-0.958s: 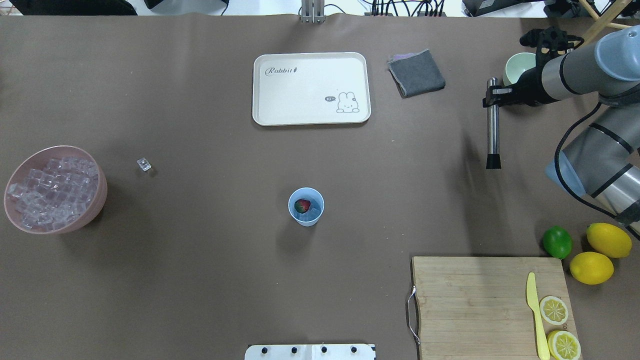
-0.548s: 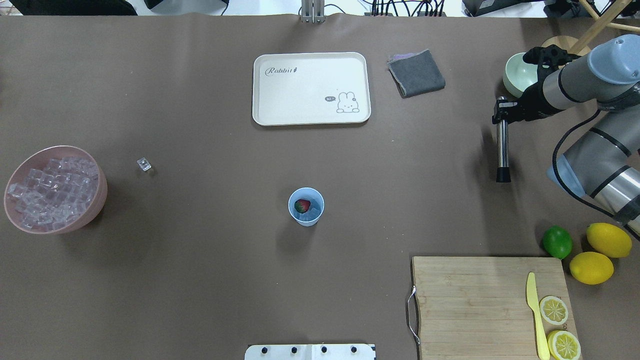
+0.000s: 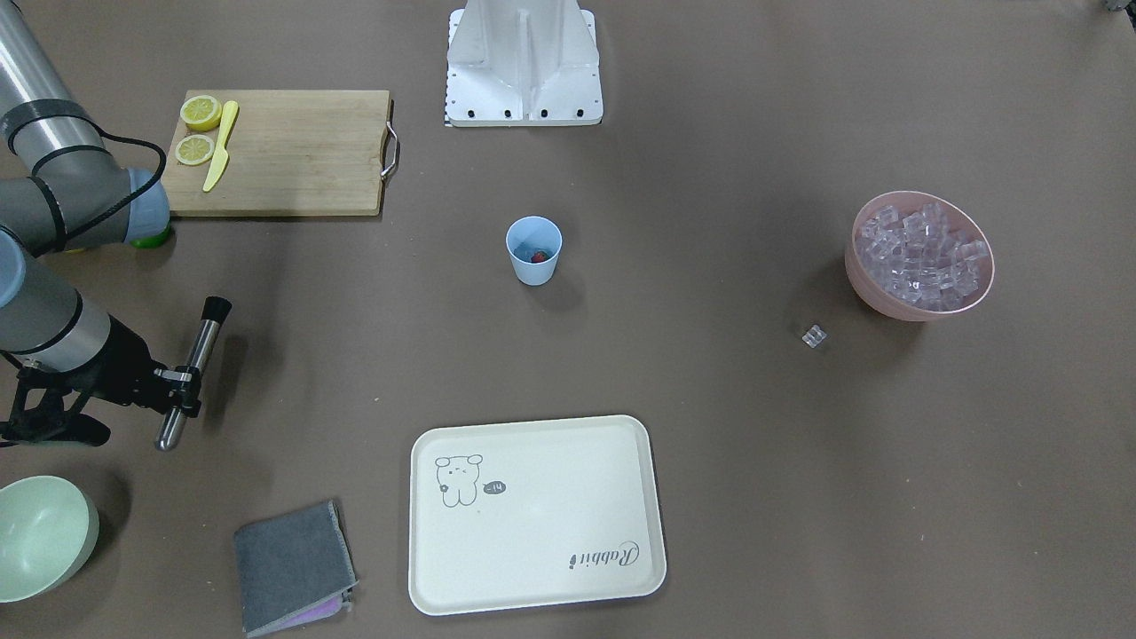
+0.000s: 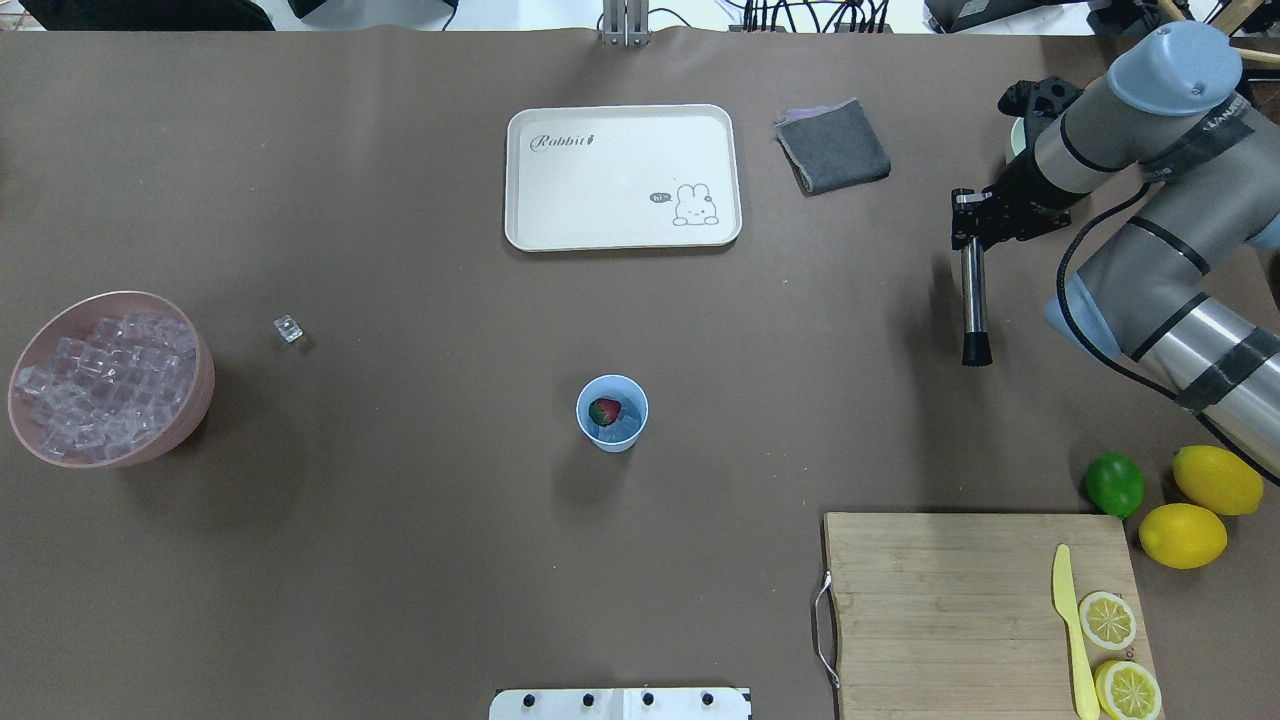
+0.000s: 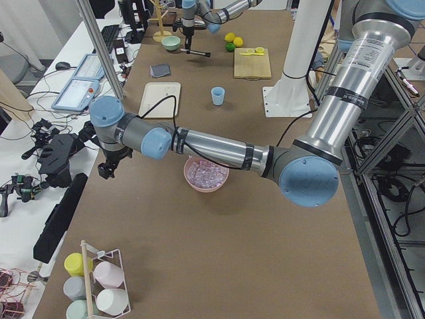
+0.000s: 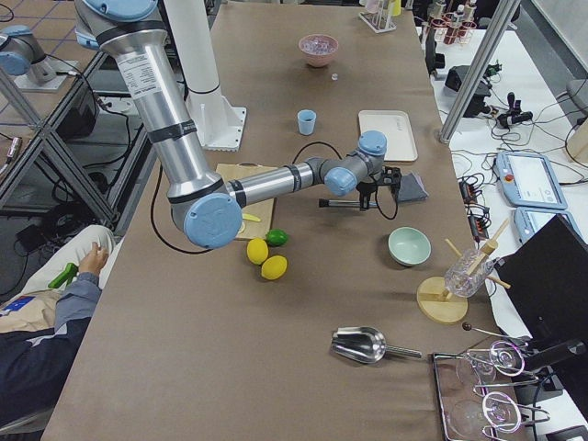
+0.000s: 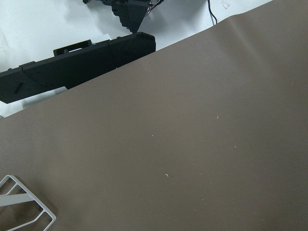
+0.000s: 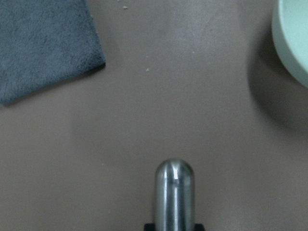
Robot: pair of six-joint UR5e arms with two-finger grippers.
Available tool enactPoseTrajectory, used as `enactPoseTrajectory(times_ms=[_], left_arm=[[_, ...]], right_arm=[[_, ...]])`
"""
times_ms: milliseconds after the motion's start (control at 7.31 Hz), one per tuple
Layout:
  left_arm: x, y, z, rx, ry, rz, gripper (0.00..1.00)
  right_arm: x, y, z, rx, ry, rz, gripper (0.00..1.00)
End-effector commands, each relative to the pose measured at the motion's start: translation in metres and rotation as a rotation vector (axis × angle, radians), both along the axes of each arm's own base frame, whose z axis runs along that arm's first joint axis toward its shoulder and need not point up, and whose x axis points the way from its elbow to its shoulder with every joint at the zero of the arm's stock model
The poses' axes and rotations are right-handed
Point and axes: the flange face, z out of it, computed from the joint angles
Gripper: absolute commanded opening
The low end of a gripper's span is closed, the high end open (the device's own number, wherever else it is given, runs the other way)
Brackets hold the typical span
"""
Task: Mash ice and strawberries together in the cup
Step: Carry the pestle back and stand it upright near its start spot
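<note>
The light-blue cup (image 4: 612, 413) stands mid-table, also in the front view (image 3: 533, 250). Inside it lie a red strawberry (image 4: 604, 410) and some clear ice (image 4: 626, 428). My right gripper (image 4: 966, 232) is shut on a steel muddler (image 4: 972, 300) with a black tip, held level above the table far to the cup's right. The muddler's rounded end shows in the right wrist view (image 8: 174, 192). My left gripper (image 5: 106, 169) shows only in the exterior left view, beyond the pink bowl; I cannot tell whether it is open or shut.
A pink bowl (image 4: 196, 385) full of ice cubes sits at the left, with one loose cube (image 4: 288, 328) beside it. A white tray (image 4: 622, 177) and grey cloth (image 4: 833, 146) lie at the back. A pale green bowl (image 3: 44, 532), a cutting board (image 4: 950, 600), a lime (image 4: 1115, 484) and lemons are on the right.
My right gripper, holding the muddler, first moved right and toward the robot, then swung back left. The cup and its contents have not moved.
</note>
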Motion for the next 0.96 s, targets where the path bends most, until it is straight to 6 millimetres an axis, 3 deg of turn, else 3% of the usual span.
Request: enactPoseTrajectory(times_ms=[0, 137, 548, 684, 821], left_arm=[[0.002, -0.004, -0.007, -0.002, 0.005, -0.005, 0.96], [0.002, -0.004, -0.008, 0.006, 0.004, -0.002, 0.96], [0.002, -0.003, -0.008, 0.006, 0.006, -0.001, 0.96], [0.002, -0.003, -0.007, 0.004, 0.006, -0.001, 0.96], [0.002, -0.003, -0.007, 0.007, 0.005, -0.001, 0.96]], right_arm=[[-0.005, 0.005, 0.018, 0.043, 0.025, -0.105, 0.0], [-0.012, 0.008, 0.026, 0.036, 0.035, -0.121, 0.0], [-0.017, 0.008, 0.026, 0.003, 0.039, -0.12, 0.0], [-0.018, 0.008, 0.027, -0.007, 0.047, -0.121, 0.05], [-0.019, 0.009, 0.028, 0.005, 0.047, -0.131, 0.92]])
